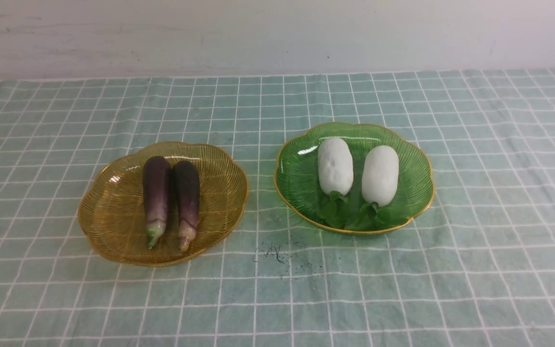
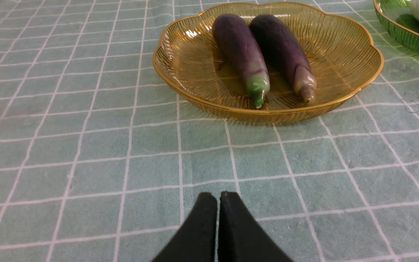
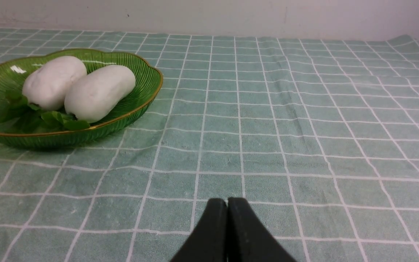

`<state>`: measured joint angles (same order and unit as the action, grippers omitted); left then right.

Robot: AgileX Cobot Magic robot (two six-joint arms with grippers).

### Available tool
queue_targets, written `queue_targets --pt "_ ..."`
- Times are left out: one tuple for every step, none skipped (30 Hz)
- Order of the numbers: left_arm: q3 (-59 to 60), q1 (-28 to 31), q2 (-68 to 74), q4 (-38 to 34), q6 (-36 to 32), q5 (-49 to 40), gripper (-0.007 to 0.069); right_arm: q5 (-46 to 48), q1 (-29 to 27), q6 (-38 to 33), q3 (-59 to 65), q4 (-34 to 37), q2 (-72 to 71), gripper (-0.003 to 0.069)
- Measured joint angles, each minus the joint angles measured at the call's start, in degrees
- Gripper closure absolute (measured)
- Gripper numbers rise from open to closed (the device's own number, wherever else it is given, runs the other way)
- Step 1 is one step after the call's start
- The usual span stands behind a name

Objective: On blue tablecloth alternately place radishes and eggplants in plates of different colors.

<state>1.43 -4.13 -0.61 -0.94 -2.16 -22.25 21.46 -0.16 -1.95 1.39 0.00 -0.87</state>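
Both eggplants (image 1: 171, 197) side by side in yellow plate (image 1: 109, 217), both radishes (image 1: 357, 168) in green plate (image 1: 297, 178), left gripper (image 2: 218, 198) and right gripper (image 3: 227, 203) pressed together, empty.

No readable text, labels, brands or numbers on any visible surface.
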Motion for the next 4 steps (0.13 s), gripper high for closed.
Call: queue_targets --pt "0.0 0.0 0.0 0.0 0.0 0.0 0.0632 0.0 0.0 0.0 0.0 0.0 0.0 0.0673" --pt "0.0 0.0 0.0 0.0 0.0 0.0 0.0632 0.0 0.0 0.0 0.0 0.0 0.0 0.0673" --pt "0.0 0.0 0.0 0.0 0.0 0.0 0.0632 0.0 0.0 0.0 0.0 0.0 0.0 0.0673" --pt "0.0 0.0 0.0 0.0 0.0 0.0 0.0632 0.0 0.0 0.0 0.0 0.0 0.0 0.0673"
